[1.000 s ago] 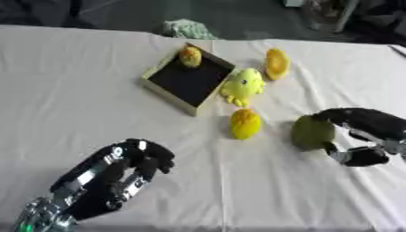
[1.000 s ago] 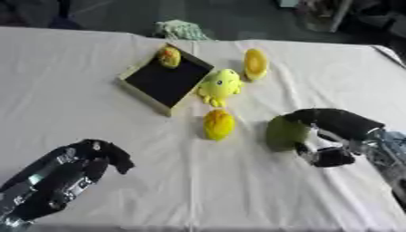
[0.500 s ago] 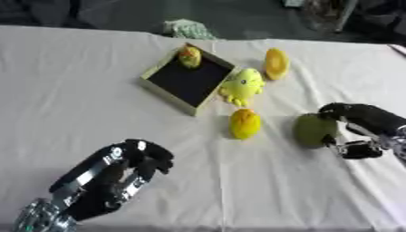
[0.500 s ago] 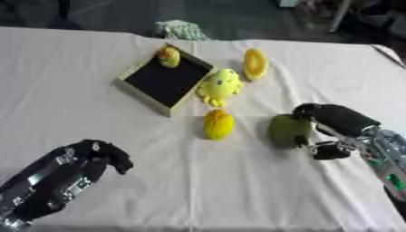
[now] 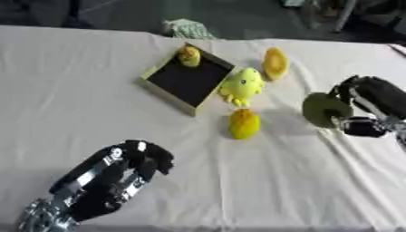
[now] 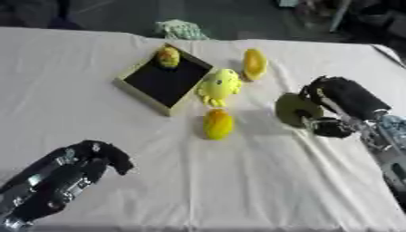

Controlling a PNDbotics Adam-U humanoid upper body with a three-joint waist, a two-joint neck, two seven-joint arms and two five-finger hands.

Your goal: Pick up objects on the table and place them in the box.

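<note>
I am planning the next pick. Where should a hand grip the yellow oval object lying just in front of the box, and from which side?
Grip the yellow oval object across its narrow middle, probably from above. It lies flat and alone, long axis pointing toward the box, both sides free.

A shallow square box (image 5: 187,81) with pale yellow-green walls and a black floor is lying askew on the white cloth. A small round yellow-orange fruit (image 5: 189,56) is sitting in its far corner. A bright yellow plush toy (image 5: 241,84) is touching its right wall. A yellow lemon-like fruit (image 5: 244,123) is lying nearer, an orange-yellow oval (image 5: 275,63) farther. A dark olive round object (image 6: 297,109) is being held at the right.
</note>
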